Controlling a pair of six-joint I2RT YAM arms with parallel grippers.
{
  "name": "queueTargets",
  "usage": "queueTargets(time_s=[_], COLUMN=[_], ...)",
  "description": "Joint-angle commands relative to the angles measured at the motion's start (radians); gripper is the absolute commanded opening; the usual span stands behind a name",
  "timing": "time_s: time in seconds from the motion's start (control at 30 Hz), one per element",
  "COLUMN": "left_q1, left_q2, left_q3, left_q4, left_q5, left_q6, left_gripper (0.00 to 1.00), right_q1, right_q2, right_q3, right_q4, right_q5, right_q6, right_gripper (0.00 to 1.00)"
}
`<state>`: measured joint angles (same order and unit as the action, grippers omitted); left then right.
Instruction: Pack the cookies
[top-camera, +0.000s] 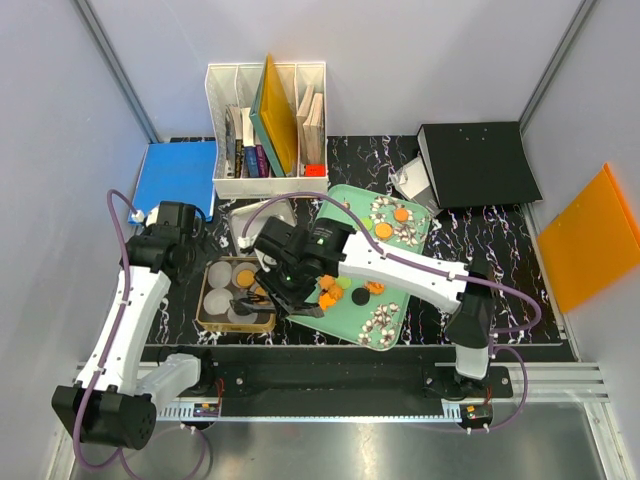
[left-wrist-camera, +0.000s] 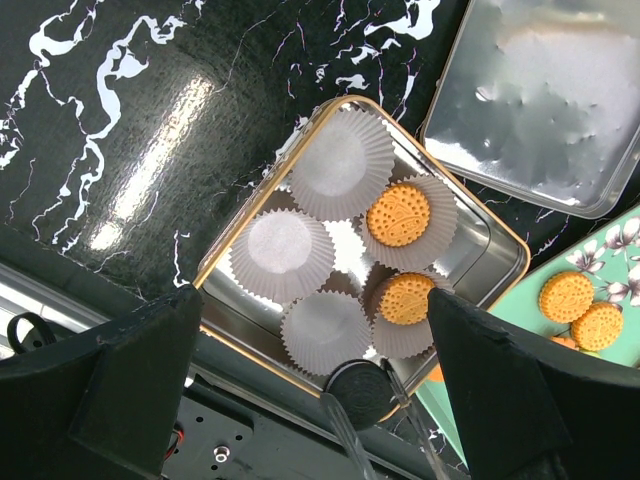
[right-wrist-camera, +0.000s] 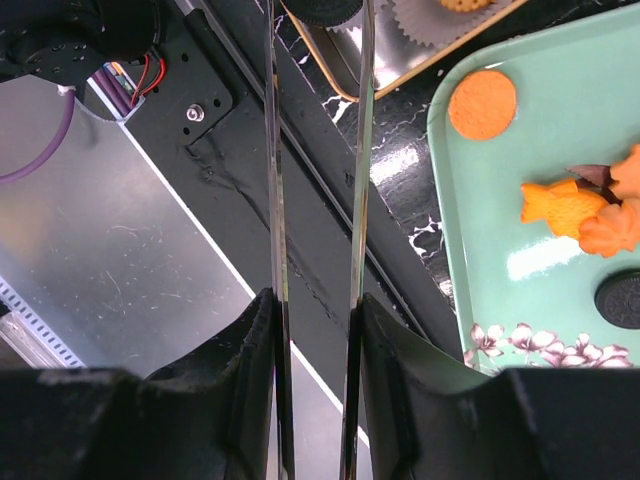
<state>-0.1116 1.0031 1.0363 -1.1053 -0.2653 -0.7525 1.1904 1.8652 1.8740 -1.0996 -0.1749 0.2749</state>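
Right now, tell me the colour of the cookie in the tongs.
Black cookie; clearest in the left wrist view.

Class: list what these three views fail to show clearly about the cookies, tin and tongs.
- Right wrist view: the black cookie in the tongs is cut off by the top edge.
- Top view: the tin's right side is hidden under the right gripper.
- Left wrist view: the tongs' tips are blurred; the silver lid is cut by the frame edge.
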Motion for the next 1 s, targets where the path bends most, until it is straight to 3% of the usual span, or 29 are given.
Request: queueTargets(time_s=[0.0, 0.53, 0.97], left_q1=[0.004, 0.004, 0.004], left_q2=[-0.015, -0.026, -0.017], left_q3=[-0.015, -0.048, -0.045], left_q4=[0.027, 0.042, 0.048], left_q5=[0.02, 0.034, 0.032], left_q6=[0.008, 0.015, 0.018], left_gripper=[0.99, 0.99, 0.99], right_q1=[0.015, 0.017, 0.015], right_q2=[0.029, 0.097, 0.112], right_q3=[0.062, 0.125, 0.165], right_q4=[0.007, -0.009, -0.036], right_q5=[-0.031, -0.017, 0.023], right_q6=[-0.032, -0.046, -0.051], right_gripper=[0.25, 0.32, 0.53])
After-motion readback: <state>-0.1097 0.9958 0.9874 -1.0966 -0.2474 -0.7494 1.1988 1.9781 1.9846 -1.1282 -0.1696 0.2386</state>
